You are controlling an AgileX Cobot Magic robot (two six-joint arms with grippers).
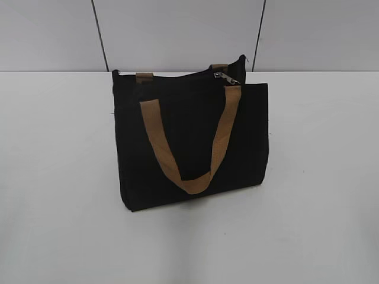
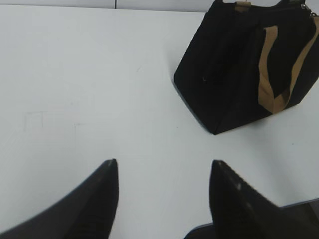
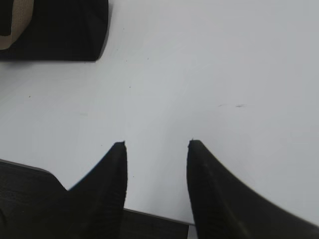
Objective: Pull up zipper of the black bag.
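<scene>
A dark zipper line with a small silver metal pull (image 1: 224, 77) is seen along the top edge of a rectangular black fabric bag (image 1: 189, 142). The pull is located near the right end of that top edge, just above the point where the front strap meets the fabric. The bag is stood upright near the middle of a plain white worktop (image 1: 59, 177), slightly turned so that its broad front face is shown to the exterior camera. A tan-brown webbing handle (image 1: 192, 160) is draped down across the front face in a long U shape, and the tops of a second tan handle (image 1: 144, 77) are glimpsed behind the upper edge. A pale wall with two dark vertical seams (image 1: 99, 35) is seen behind the worktop.

In the left wrist view, the bag (image 2: 234, 74) is shown at the upper right, well apart from the left hand (image 2: 164, 172), whose two dark pointed fingers (image 2: 102, 199) are spread wide with bare worktop between them. Nothing is held by it.

In the right wrist view, only a corner of the bag (image 3: 60, 30) is shown at the upper left. The right hand (image 3: 157, 147) is also kept well apart from it, with its two dark fingers (image 3: 107, 184) spread and nothing pinched between them.
</scene>
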